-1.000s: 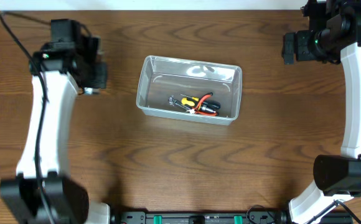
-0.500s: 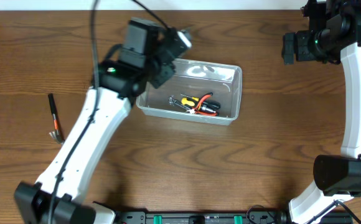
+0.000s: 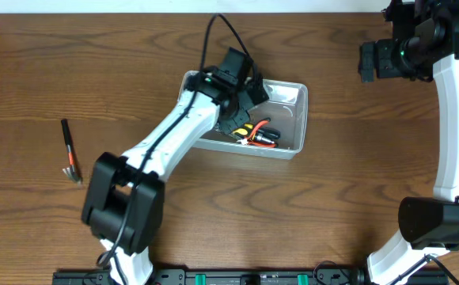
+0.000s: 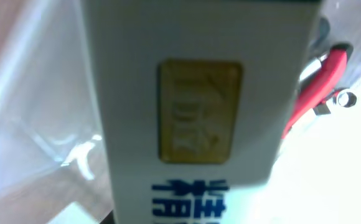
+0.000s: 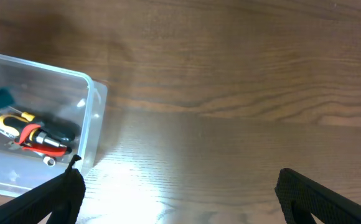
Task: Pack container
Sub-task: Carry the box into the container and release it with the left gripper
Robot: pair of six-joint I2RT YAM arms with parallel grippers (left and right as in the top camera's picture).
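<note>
The clear plastic container (image 3: 291,89) stands mid-table. Inside lie a yellow-and-black screwdriver and red-handled pliers (image 3: 259,135). My left gripper (image 3: 244,96) is down inside the container, over its left half. It is shut on a small white box with blue print and a gold label (image 4: 199,93), which fills the left wrist view; the red pliers (image 4: 317,78) show beside it. My right gripper (image 5: 180,202) is open and empty, high above bare table right of the container (image 5: 92,118). It also shows in the overhead view (image 3: 376,60).
A thin black-and-orange hand tool (image 3: 70,149) lies on the wooden table far to the left. The left arm stretches from the front left across the container's left edge.
My left arm has swung from the table's left side to the container with the white box and lowered into it. The black-and-orange tool is now uncovered. The right arm has not moved.
</note>
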